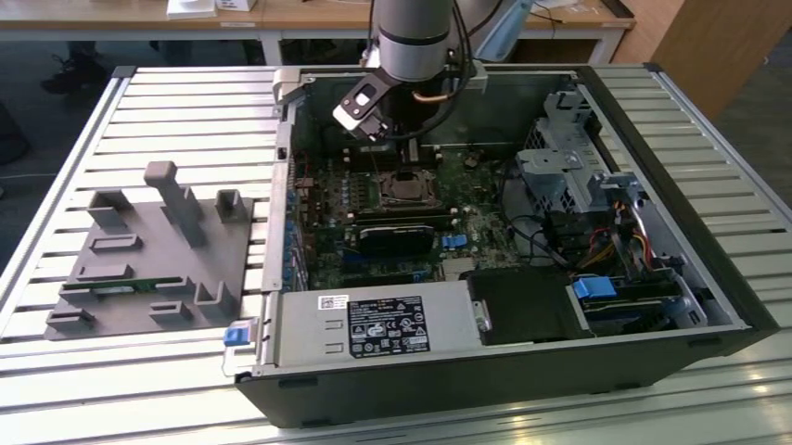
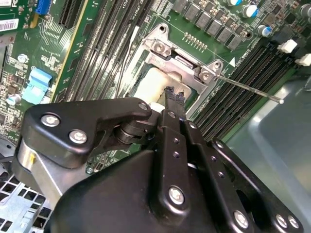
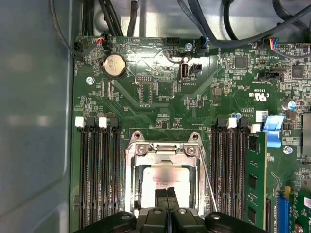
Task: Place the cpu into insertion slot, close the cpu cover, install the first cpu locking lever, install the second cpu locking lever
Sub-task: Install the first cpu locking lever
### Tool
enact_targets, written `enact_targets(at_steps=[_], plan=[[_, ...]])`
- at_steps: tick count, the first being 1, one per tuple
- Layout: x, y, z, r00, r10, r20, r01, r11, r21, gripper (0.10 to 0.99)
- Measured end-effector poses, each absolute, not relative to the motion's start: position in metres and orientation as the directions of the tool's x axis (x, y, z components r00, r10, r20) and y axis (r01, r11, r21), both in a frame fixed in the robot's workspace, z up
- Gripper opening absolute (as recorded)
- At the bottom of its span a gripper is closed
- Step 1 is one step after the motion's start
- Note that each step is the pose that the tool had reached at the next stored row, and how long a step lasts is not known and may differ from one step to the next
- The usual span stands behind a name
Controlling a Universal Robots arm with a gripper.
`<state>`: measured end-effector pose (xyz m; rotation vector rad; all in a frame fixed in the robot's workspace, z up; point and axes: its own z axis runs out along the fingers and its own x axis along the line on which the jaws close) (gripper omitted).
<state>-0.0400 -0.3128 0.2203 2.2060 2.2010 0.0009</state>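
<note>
First wrist view: pale, silvery square cpu (image 3: 161, 177)

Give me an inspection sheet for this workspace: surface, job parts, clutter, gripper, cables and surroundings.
Surface: slatted metal table carrying an open PC case.
Job's things: cpu lies under the cover, showing through its cut-out; one thin lever angles out beside it.
Clutter: grey fixture beside the case, on the exterior view's left.
Gripper: gripper shut, tips just over the cpu.
Cables: coloured bundle inside the case, at the exterior view's right.
Surroundings: wooden desk behind the table.
</note>
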Motion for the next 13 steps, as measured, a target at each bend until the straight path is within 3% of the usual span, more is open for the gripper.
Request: enact_targets(at_steps=[13], plan=[[-0.040,-0.313,0.248,0.003,1.000,-0.018,1.000,-0.002,0.018,0.106]])
